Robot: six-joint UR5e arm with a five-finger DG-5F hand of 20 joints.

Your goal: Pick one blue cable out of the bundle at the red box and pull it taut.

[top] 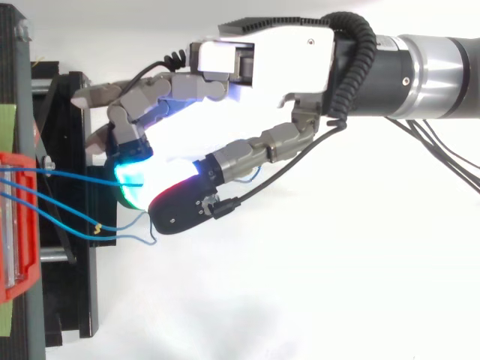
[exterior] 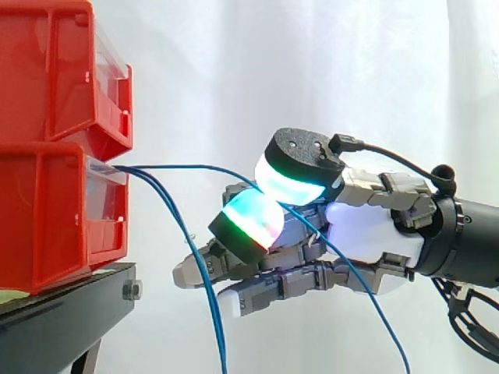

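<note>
Several thin blue cables come out of the front of the lower red bin (exterior: 47, 226). One blue cable (exterior: 195, 166) runs in a shallow arc from the bin to my hand (exterior: 366, 230), where two glowing fingertips (exterior: 284, 183) pinch it. Behind the pinch, its free end drops down to the right. From above, the held cable (top: 75, 176) goes almost straight from the bin (top: 16, 291) to the hand (top: 262, 60). The other blue cables (exterior: 199, 265) hang loose below the bin's front, left of the hand.
A second red bin (exterior: 54, 70) is stacked on the lower one. Both stand on a black stand (exterior: 62, 312) at the left. A white curtain hangs behind. The loose cables (top: 67, 225) lie across the stand's edge in the top view.
</note>
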